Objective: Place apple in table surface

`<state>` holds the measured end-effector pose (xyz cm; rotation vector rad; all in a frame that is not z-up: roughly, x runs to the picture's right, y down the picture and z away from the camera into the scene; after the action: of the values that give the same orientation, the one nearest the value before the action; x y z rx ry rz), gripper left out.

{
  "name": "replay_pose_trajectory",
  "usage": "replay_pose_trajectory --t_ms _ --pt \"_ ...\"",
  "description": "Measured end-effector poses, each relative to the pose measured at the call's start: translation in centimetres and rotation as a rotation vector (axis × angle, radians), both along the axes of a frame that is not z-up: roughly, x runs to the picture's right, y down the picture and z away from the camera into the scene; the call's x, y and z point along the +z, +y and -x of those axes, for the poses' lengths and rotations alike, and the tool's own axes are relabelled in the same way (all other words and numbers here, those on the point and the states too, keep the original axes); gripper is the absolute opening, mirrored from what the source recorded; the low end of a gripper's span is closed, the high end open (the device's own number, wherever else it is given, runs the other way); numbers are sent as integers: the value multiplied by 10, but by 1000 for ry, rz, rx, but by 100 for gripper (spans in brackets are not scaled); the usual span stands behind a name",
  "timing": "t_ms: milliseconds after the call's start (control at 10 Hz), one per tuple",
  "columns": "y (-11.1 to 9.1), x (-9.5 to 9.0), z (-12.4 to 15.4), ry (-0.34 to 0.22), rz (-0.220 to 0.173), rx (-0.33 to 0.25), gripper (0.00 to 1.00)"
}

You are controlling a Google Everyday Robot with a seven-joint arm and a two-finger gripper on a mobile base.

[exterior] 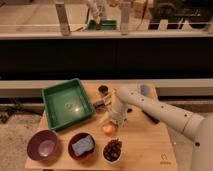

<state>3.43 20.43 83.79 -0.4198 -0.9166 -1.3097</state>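
The apple point(108, 129), small, round and orange-red with a paler patch, is at the middle of the light tan table surface point(145, 145), just behind the white bowl. My gripper point(114, 120) points down directly over the apple, at or touching its top. The arm reaches in from the right. Whether the apple rests on the wood or is held just above it cannot be told.
A green plastic tray point(67, 102) lies at the back left. Along the front edge stand a purple bowl point(44, 145), a dark red bowl with a blue sponge point(82, 146) and a white bowl of dark red fruit point(113, 150). A dark cup point(103, 90) stands at the back.
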Motion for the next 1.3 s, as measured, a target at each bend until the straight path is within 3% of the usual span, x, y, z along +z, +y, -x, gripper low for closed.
replay_pose_trajectory --t_ms 300,600,800,1000,1300 --pt "-10 -5 -5 10 -38 -2 80" --pt "-50 -42 -11 21 -110 11 80" --pt "-70 -58 -14 56 -153 16 80" --pt "-77 -60 -14 89 -187 14 80" --pt "-77 -60 -14 91 -187 15 80"
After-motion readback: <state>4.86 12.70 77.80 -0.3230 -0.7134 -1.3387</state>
